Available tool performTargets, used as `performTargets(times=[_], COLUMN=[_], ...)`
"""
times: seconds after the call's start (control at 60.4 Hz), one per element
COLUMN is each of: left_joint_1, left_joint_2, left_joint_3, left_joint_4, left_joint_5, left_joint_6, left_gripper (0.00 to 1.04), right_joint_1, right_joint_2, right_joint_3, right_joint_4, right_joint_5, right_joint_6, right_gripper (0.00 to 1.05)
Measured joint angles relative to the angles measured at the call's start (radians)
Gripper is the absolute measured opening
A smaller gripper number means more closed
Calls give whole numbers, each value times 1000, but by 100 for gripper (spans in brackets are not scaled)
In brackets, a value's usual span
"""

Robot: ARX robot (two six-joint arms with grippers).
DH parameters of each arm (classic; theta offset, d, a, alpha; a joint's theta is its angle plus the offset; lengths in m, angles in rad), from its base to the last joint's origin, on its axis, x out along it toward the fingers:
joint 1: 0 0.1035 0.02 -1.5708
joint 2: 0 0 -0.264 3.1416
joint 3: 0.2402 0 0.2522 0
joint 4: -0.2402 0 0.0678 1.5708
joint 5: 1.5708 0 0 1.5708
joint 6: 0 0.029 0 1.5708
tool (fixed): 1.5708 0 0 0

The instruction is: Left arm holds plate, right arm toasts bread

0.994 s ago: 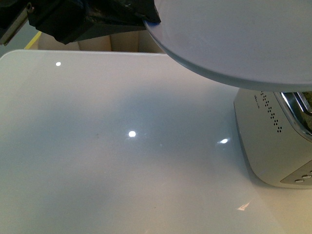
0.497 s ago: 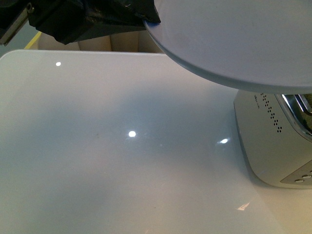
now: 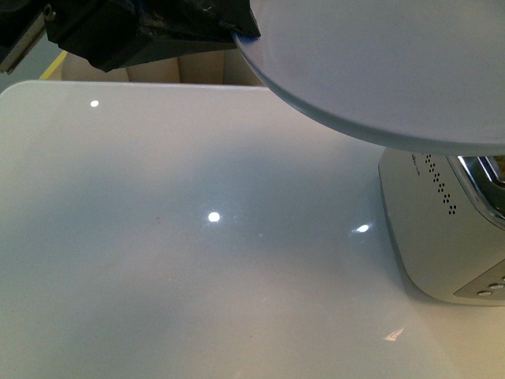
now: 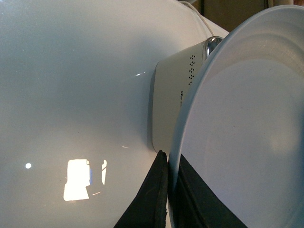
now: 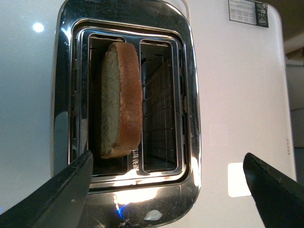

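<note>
My left gripper (image 3: 237, 30) is shut on the rim of the pale bluish-white plate (image 3: 379, 71), holding it up in the air above the toaster (image 3: 446, 229). In the left wrist view the plate (image 4: 247, 123) stands on edge between the two black fingers (image 4: 154, 199), and nothing lies on it. The bread (image 5: 121, 99), a light-brown slice with darker crust, stands on edge in one of the toaster's two slots (image 5: 114, 104). My right gripper (image 5: 166, 183) hangs open above the toaster's chrome top, apart from the bread, its fingers (image 5: 66, 190) wide on either side.
The white toaster (image 4: 178, 95) sits on the glossy white table (image 3: 158, 237) at the right. Its second slot (image 5: 161, 104) holds nothing. Cardboard boxes (image 3: 181, 69) stand beyond the table's far edge.
The plate has sunk slightly, covering a little more of the toaster's top. My right gripper has opened wide. Otherwise nothing has moved.
</note>
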Motion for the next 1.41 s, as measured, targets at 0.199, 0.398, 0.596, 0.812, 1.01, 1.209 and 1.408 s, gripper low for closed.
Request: performTargets(times=[0.199, 0.398, 0.596, 0.812, 1.01, 1.209, 1.408], left_joint_1=[0, 0, 0, 0, 0, 0, 0], left_joint_2=[0, 0, 0, 0, 0, 0, 0], left_joint_3=[0, 0, 0, 0, 0, 0, 0], left_joint_4=[0, 0, 0, 0, 0, 0, 0], left_joint_5=[0, 0, -1, -1, -2, -2, -2], left_joint_6=[0, 0, 0, 0, 0, 0, 0], left_gripper=[3, 3, 3, 3, 3, 3, 3], right_joint_1=[-21, -50, -117, -167, -156, -96, -43], right_joint_2=[-46, -93, -133, -201, -323, -481, -609], right_joint_3=[-34, -56, -56, -48, -48, -103, -188], right_joint_4=[-1, -17, -12, 66, 165, 240, 262], right_joint_5=[5, -18, -31, -35, -19, 19, 23], right_joint_6=[-23, -47, -58, -61, -58, -57, -49], right_gripper=[96, 96, 96, 96, 96, 96, 96])
